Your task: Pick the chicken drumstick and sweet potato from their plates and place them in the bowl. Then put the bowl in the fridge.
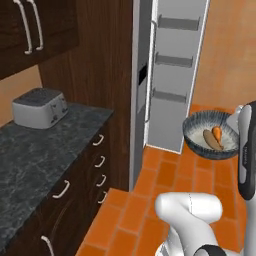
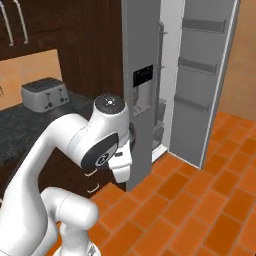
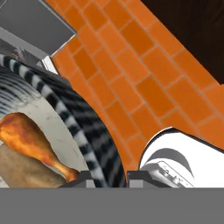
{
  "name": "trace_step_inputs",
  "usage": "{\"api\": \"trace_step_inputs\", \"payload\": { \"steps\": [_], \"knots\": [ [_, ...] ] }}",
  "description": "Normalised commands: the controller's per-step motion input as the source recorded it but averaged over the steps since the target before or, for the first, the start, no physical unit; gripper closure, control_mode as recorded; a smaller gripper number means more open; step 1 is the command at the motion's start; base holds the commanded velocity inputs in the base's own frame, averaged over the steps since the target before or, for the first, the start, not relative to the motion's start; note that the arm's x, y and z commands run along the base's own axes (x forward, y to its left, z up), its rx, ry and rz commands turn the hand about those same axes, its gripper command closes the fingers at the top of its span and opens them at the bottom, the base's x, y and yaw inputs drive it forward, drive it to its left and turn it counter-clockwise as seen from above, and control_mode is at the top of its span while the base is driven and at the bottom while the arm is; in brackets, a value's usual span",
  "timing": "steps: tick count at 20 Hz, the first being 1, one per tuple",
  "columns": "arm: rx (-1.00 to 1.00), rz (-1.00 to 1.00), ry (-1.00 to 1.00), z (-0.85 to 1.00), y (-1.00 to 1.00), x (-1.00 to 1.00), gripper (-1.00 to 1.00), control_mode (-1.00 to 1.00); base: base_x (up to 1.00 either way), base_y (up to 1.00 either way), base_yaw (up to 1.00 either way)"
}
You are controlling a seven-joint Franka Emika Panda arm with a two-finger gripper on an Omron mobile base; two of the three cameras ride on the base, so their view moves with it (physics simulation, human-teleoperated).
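Holding the bowl (image 1: 211,136) by its rim, we see the gripper (image 3: 109,177) clamped tight on the striped wall, one dark fingertip on either side of the rim at the bottom of the hand view. The jaws are drawn as close as the rim's thickness allows, and nothing else is between them.

From the left base view the bowl hangs in the air above the orange brick floor (image 1: 165,185), on the right of the scene, just in front of the open fridge (image 1: 142,75). The fridge door (image 1: 175,75) stands swung wide, its inner shelves facing us, and the bowl sits near the door's lower edge without touching it as far as we can tell.

Inside the bowl lie both foods. In the left base view a tan-brown piece and a small vivid orange piece rest side by side against the pale inside; we take these as the sweet potato and the chicken drumstick (image 1: 212,140). In the hand view the two pieces touch.

To the left, a toaster (image 1: 40,107) stands on the dark stone counter (image 1: 35,155), well apart from the bowl. In the right base view the fridge's black dispenser panel (image 2: 143,76) faces us beside the open compartment.
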Motion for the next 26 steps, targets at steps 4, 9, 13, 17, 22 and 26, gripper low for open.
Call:
{"api": "trace_step_inputs", "payload": {
  "steps": [4, 9, 13, 17, 22, 26],
  "knots": [
    [0.00, 0.00, 0.00, 0.00, 0.00, 0.00, 1.00, 1.00, 1.00, -0.37, -0.02],
    [0.00, 0.00, 0.00, 0.00, 0.00, 0.00, 1.00, 1.00, 1.00, -0.63, 0.16],
    [0.00, 0.00, 0.00, 0.00, 0.00, 0.00, 1.00, 1.00, 1.00, -0.72, 0.21],
    [0.00, 0.00, 0.00, 0.00, 0.00, 0.00, 1.00, 1.00, 1.00, -0.79, 0.29],
    [0.00, 0.00, 0.00, 0.00, 0.00, 0.00, 1.00, 1.00, 1.00, -0.85, 0.49],
    [0.00, 0.00, 0.00, 0.00, 0.00, 0.00, 1.00, 1.00, 0.97, -0.96, 0.54]
  ]
}}
